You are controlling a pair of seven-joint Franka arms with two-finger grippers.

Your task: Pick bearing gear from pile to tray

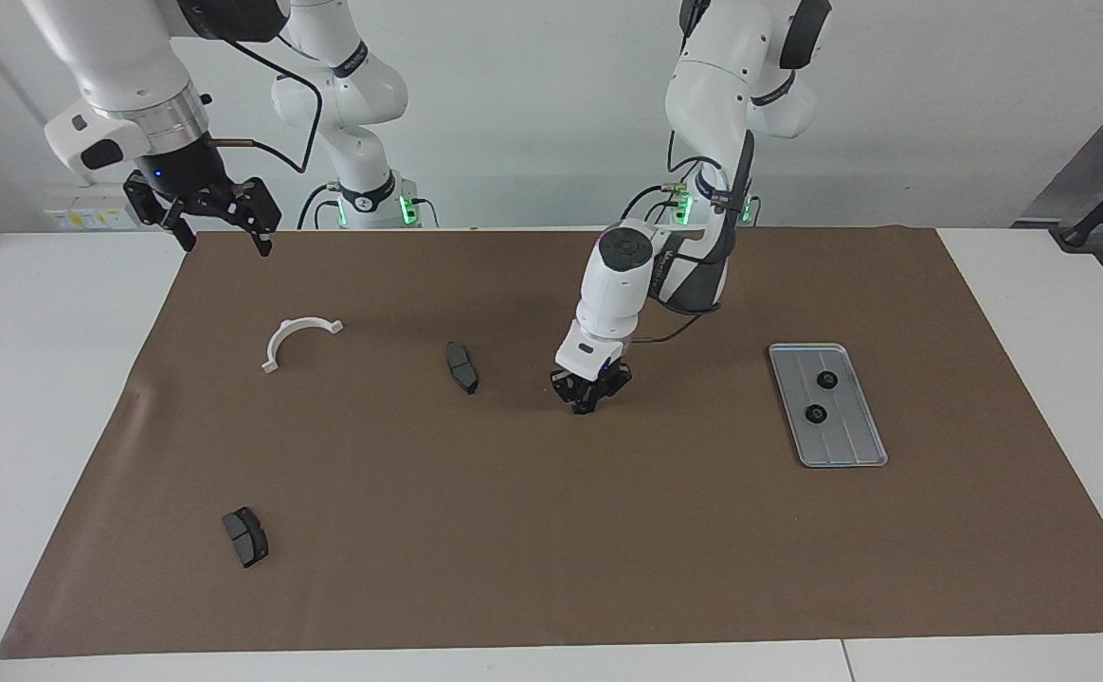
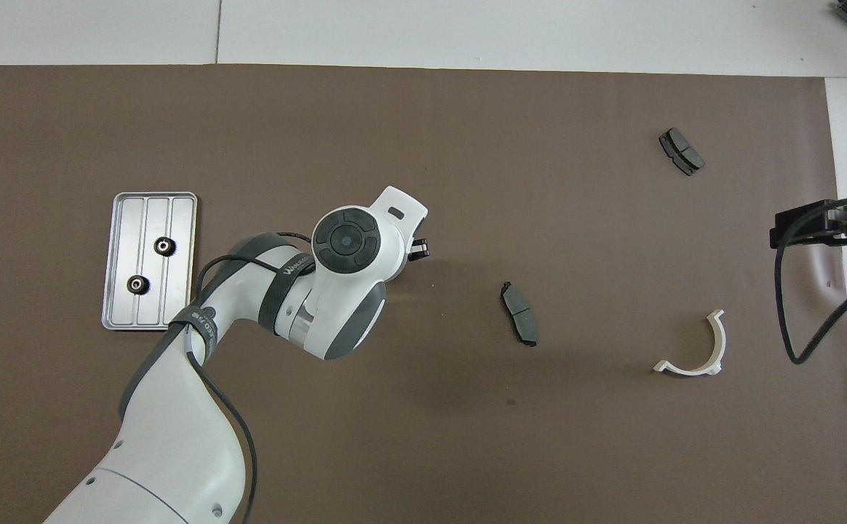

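In the facing view the left end effector (image 1: 590, 399) stands low over the middle of the brown mat (image 1: 551, 568), its fingertips drawn together at or just above the surface; they are clenched, but whether a small bearing gear sits between them cannot be told, since nothing shows at the tips. The step in hand looks like the pick itself, and the next move probably calls for a straight lift, then a carry toward the tray (image 1: 845, 453), which lies well apart from this end effector toward the left arm's end of the worktop. Two small black rings (image 1: 827, 380) already rest in the tray's grooves. The right end effector (image 1: 220, 220) hangs released, high over the mat's edge, waiting. A dark brake-pad piece (image 1: 461, 367) lies near the left end effector, a white half-ring (image 1: 298, 337) farther off. In the overhead view the left arm's wrist covers its fingertips, so the grip stays hidden; the tray (image 2: 119, 320) shows flat, silver-grey, round-cornered, with lengthwise grooves and both rings (image 2: 165, 247) inside it.
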